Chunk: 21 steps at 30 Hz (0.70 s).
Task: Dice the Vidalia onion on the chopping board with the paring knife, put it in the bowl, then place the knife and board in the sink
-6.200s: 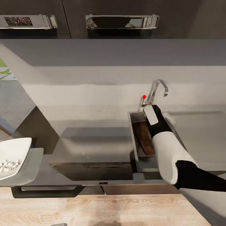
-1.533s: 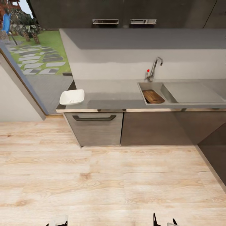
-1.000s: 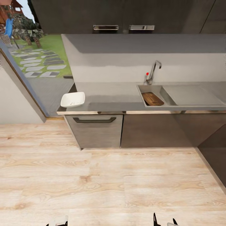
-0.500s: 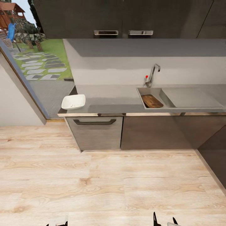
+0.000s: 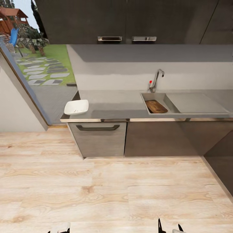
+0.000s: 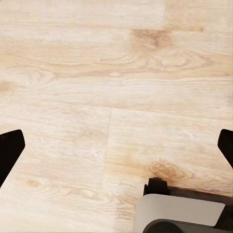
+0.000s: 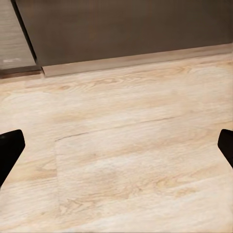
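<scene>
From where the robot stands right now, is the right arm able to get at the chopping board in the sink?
Probably not. The chopping board lies in the sink, far across the wooden floor; the open right gripper hangs low over floorboards. The base must drive closer first.

— What was the counter (image 5: 113, 105) made of?
— Smooth grey stuff with a dull sheen; the sink (image 5: 191, 103) beside it looked like brushed steel, the tap (image 5: 156, 79) shiny chrome.
— And the board (image 5: 156, 106)?
— Dark wood with visible grain. The bowl (image 5: 76, 107) was glossy white, and the floor (image 5: 113, 191) pale matt wood planks.
</scene>
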{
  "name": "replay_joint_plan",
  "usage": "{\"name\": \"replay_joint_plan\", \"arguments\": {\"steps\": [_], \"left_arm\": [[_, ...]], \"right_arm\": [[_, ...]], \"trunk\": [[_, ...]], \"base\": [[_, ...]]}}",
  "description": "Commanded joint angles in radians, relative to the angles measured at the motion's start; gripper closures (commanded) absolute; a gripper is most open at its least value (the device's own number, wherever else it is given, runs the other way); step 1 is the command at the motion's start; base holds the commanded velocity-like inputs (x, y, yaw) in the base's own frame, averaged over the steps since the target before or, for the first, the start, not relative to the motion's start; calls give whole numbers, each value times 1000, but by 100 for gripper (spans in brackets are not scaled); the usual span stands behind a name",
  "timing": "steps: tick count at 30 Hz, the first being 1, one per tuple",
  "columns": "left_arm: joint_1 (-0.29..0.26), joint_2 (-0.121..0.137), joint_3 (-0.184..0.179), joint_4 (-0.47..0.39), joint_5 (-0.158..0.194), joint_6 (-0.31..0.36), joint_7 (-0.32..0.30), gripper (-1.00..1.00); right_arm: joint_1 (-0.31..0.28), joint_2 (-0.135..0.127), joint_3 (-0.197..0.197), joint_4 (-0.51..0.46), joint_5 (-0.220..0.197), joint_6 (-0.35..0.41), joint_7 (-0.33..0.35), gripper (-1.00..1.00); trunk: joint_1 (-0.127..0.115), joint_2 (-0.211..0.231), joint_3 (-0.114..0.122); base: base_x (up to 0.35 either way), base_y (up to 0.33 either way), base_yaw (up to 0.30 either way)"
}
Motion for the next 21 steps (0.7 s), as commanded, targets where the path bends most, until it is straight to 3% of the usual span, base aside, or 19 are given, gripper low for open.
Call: {"name": "replay_joint_plan", "arguments": {"steps": [1, 21], "left_arm": [[-1, -1, -8, 3, 4, -5, 3, -100], [-1, -1, -8, 3, 4, -5, 3, -100]], "right_arm": [[-1, 0, 9, 1, 0, -2, -10, -100], [-1, 0, 9, 1, 0, -1, -10, -100]], "trunk": [[1, -2, 0], [1, -2, 32]], "base": [[0, 0, 0], [0, 0, 0]]}}
